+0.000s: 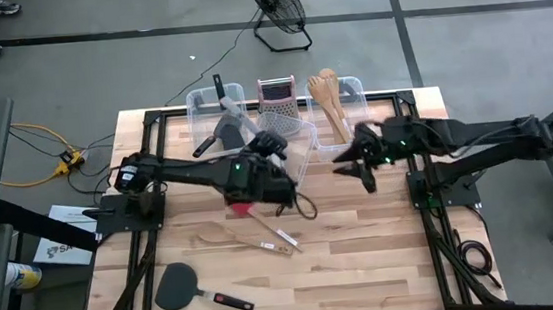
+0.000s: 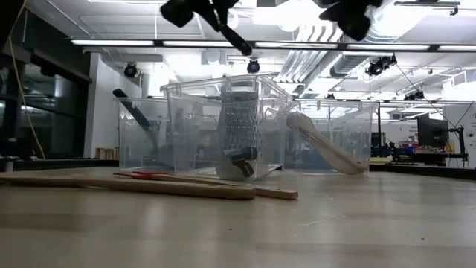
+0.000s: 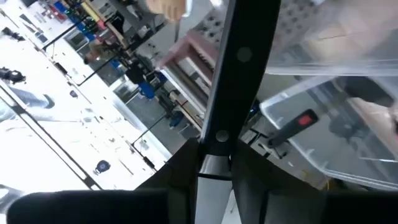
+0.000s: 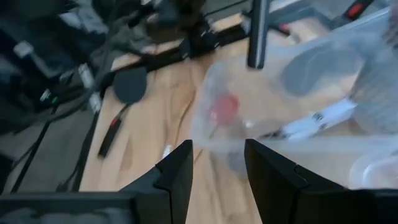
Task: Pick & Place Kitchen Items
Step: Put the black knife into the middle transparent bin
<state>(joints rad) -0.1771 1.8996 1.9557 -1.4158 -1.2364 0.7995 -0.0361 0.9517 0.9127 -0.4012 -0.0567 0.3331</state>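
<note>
Left gripper (image 3: 214, 177) was clamped on a black-handled knife (image 3: 233, 81) above the middle clear bin (image 1: 300, 133). Right gripper (image 4: 217, 165) hung beside it — fingers apart, empty. No legible writing.

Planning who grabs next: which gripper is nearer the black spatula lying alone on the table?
Left. The left gripper hangs over mid-table, diagonally from the black spatula; the right gripper is farther across.
</note>
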